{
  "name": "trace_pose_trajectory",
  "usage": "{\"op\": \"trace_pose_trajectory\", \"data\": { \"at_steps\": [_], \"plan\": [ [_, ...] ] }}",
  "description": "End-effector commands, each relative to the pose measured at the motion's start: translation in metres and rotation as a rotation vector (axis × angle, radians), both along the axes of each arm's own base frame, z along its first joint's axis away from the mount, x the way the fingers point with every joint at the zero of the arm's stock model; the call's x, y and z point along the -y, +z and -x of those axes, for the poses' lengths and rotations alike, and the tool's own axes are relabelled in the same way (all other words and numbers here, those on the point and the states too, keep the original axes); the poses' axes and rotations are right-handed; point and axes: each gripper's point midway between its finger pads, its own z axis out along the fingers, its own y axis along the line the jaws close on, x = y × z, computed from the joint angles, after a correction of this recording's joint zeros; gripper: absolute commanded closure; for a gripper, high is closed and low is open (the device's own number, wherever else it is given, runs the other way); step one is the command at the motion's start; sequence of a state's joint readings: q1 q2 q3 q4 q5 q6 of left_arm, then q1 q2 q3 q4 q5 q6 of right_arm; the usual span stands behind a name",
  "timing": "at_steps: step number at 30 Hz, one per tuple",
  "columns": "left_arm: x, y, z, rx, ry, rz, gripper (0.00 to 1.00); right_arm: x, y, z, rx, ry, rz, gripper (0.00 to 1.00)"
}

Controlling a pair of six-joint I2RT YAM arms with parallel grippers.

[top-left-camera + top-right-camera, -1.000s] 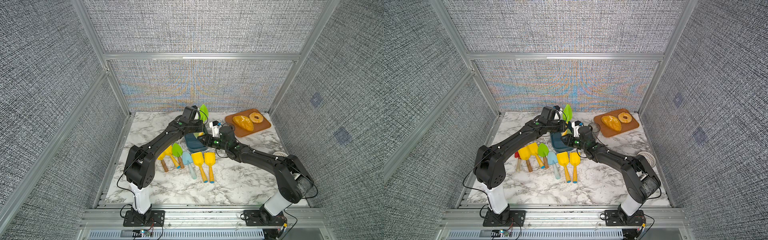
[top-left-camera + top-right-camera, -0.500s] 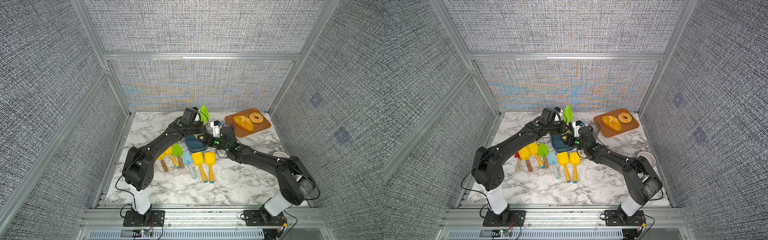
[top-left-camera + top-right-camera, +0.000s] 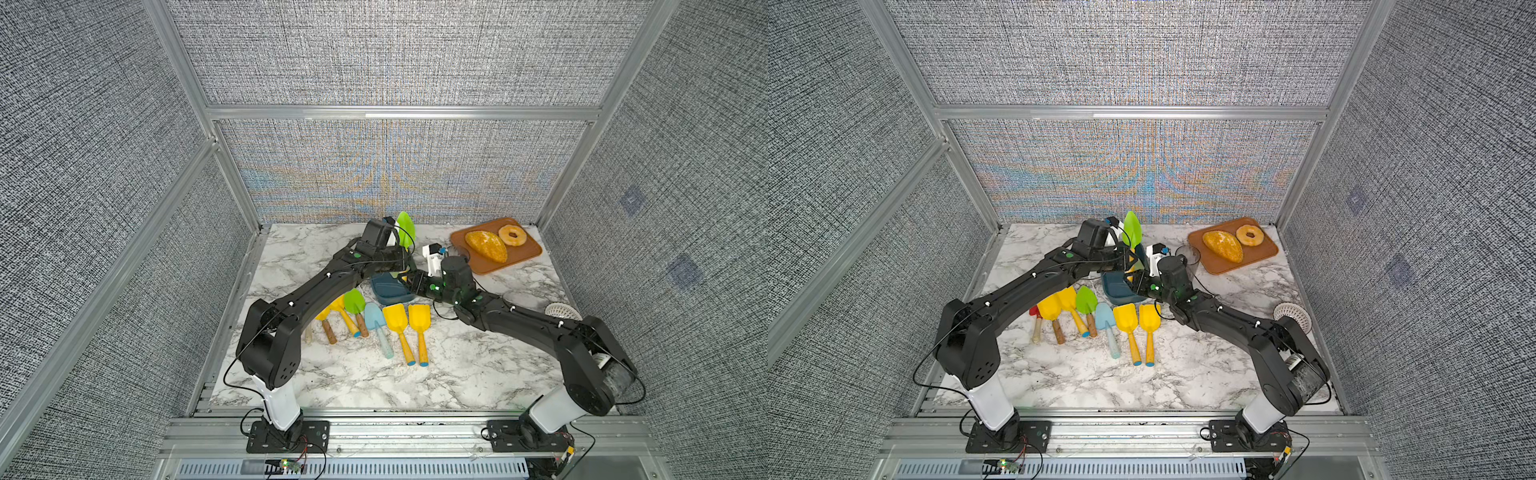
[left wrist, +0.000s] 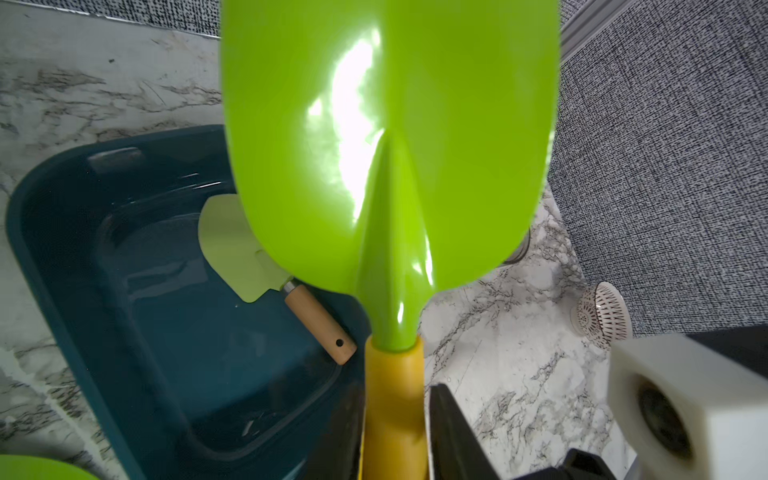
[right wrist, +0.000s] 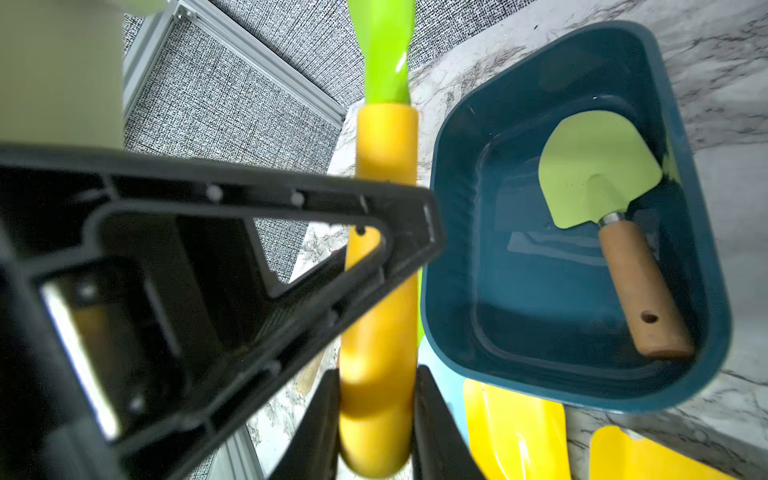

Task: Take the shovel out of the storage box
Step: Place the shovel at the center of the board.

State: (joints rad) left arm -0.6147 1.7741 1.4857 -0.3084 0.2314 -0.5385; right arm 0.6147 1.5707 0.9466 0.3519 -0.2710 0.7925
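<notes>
The right gripper (image 5: 374, 415) has its jaws clamped on the yellow handle of the shovel (image 4: 390, 166), which is held up in the air over the box (image 5: 428, 299). The left gripper (image 4: 395, 415) has its jaws slack around the same handle. The left should open wide and back off sideways before the right carries the shovel away.

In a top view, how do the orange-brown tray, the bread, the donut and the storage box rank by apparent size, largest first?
1. orange-brown tray
2. storage box
3. bread
4. donut
The storage box is partly hidden under the arms; its place against the bread is unsure.
</notes>
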Motion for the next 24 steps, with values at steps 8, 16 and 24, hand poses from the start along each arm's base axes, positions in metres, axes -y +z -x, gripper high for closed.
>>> {"op": "trace_pose_trajectory", "data": {
  "at_steps": [8, 16, 24],
  "plan": [
    [-0.029, 0.003, 0.015, 0.046, -0.020, 0.001, 0.42, 0.030, -0.023, 0.039, -0.020, 0.075, 0.121, 0.88],
    [-0.048, -0.008, 0.016, 0.054, -0.038, 0.020, 0.41, 0.065, -0.065, 0.088, -0.143, 0.133, 0.196, 0.87],
    [-0.043, -0.017, 0.016, 0.056, -0.067, 0.031, 0.41, 0.101, -0.079, 0.123, -0.246, 0.099, 0.089, 0.87]
  ]
}}
